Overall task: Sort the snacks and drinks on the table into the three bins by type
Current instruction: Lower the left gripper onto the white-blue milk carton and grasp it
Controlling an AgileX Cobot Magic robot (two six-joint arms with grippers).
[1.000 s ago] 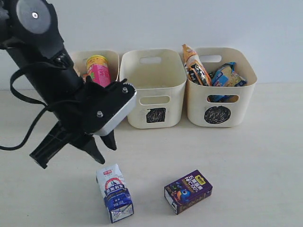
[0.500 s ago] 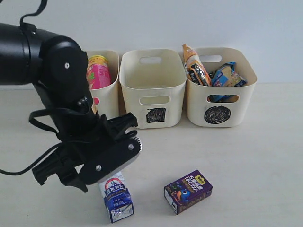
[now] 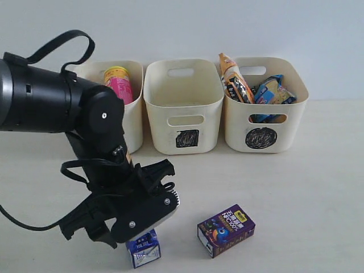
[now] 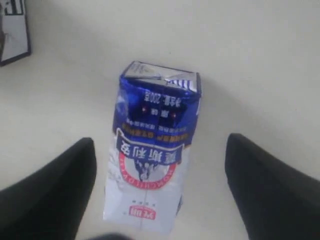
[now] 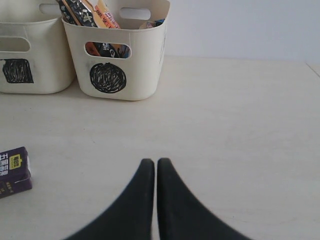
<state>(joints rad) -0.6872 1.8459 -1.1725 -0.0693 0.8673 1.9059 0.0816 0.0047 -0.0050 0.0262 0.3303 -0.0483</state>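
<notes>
The left gripper (image 4: 160,140) stands partly open, its smooth, matte black fingers (image 4: 60,185) set on either side of the blue and white drink carton (image 4: 152,155). Bare table shows between each finger and the carton, so nothing is held or touched. The carton is a small rectangular box lying flat on the table, with a glossy dark blue half ending in a folded gable seam and a white half with a red and blue round emblem and printed lettering. In the exterior view the black, rounded arm covers most of it, and only the blue end shows near the front edge.

The right gripper (image 5: 154,165) is closed, its tapered black fingers pressed together over bare table, empty.

Near the first carton lies the dark purple carton (image 3: 226,230), boxy, with yellow and white print.

Behind stand three cream plastic bins with rounded corners and slot handles. The left bin (image 3: 135,108) holds a pink chip tube (image 3: 120,88). The middle bin (image 3: 162,128) bears a scribbled black square. The right bin (image 3: 236,133), marked with a circle, holds a crinkly orange-black packet (image 3: 233,79) and a blue-white packet (image 3: 272,91).

The table (image 3: 307,187) is pale beige and faintly grained.
</notes>
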